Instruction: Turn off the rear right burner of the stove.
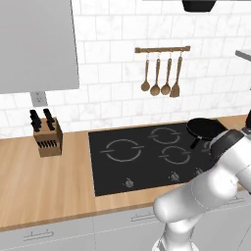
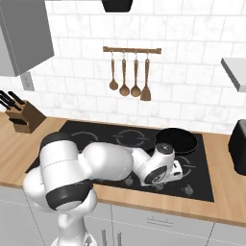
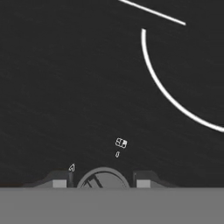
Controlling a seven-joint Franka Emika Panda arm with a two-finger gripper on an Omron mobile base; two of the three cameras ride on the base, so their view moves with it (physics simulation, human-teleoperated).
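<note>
I am a white robot arm reaching low over a black glass stove (image 1: 147, 157) set into a light wooden desk (image 1: 44, 186). The stove lies in the middle of the desk, against a wall of white marbled tiles (image 1: 108, 73). Thin grey segmented rings mark its burners, and a row of small round knobs runs along its front edge.

In the hand view my gripper (image 3: 103, 179) is close above the glass, with one round knob (image 3: 103, 178) sitting between my two dark fingertips (image 3: 59, 179). The fingertips stand apart, one on each side of the knob; I cannot tell whether they touch it. Small white symbols are printed on the glass just past the knob, and a curved white burner line (image 3: 170, 96) sweeps across the upper right.

In the right base view my hand is down at the stove's front edge, right of centre, near the knob row. A black frying pan (image 2: 177, 140) rests on the rear right part of the stove, just behind my wrist.

On the wall above the stove hangs a wooden rail with four wooden utensils (image 1: 161, 76). A wooden knife block (image 1: 46, 135) with dark handles stands on the desk to the left of the stove, below a grey wall cabinet (image 1: 37, 44). A dark appliance (image 2: 238, 146) stands on the desk at the far right. Grey drawer fronts (image 1: 49, 235) run beneath the desk.
</note>
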